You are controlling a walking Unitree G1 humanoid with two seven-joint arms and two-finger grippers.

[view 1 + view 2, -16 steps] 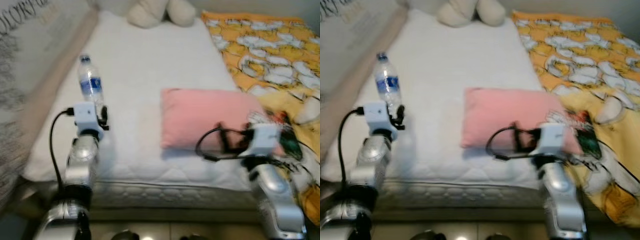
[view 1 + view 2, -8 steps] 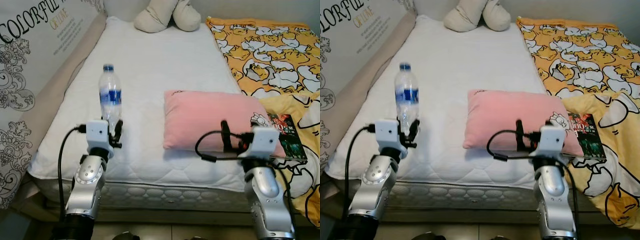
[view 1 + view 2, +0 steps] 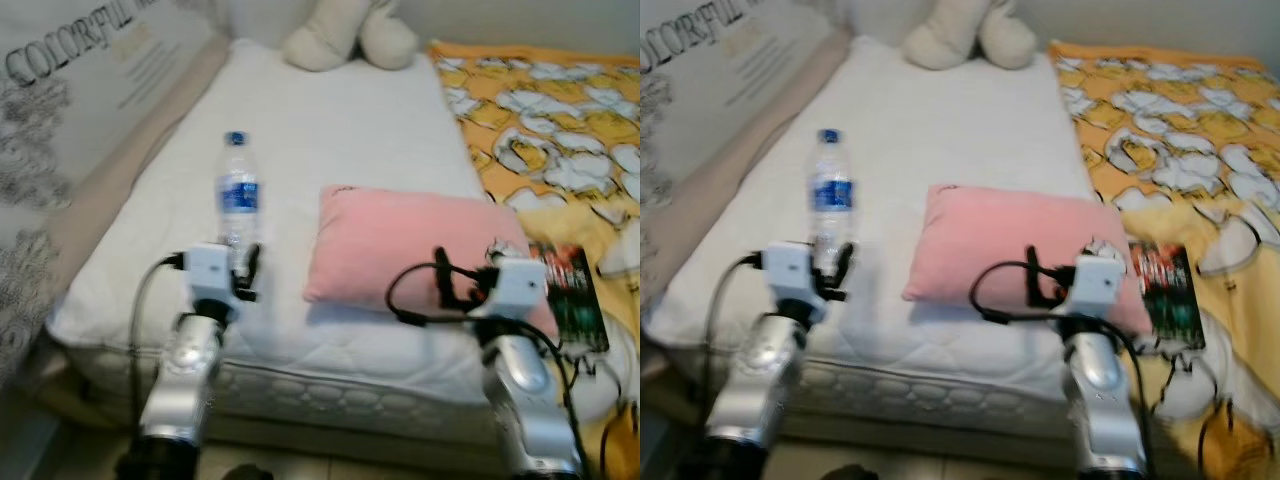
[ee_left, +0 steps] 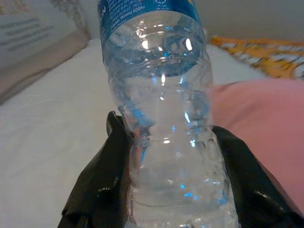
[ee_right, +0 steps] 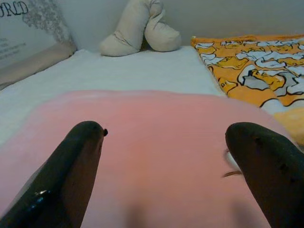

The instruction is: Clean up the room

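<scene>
Left wrist view: a clear plastic water bottle with a blue label (image 4: 164, 118) stands upright between the left gripper's (image 4: 166, 185) two black fingers (image 4: 97, 185), which close against its lower body, one on each side. In the eye views the bottle (image 3: 238, 200) stands over the near left part of the white mattress (image 3: 330, 130), its base hidden behind the gripper, but it is lifted off the sheet. The step in hand appears to be carrying the bottle away; the next move calls for carrying it on, kept upright, off the bed.

The right gripper (image 5: 166, 161) hovers with its fingers spread wide apart, holding nothing, low over the near edge of a pink rectangular cushion (image 3: 410, 245) that lies just beside the bottle. A dark-covered book (image 3: 1165, 290) lies at the cushion's right end, on a yellow patterned blanket (image 3: 545, 110). A cream plush toy (image 3: 350, 35) sits at the head of the bed, and a printed panel with lettering (image 3: 70, 80) lines the left side. The cushion's edge is the nearest obstacle to a sideways swing; the blur leaves the gap uncertain.
</scene>
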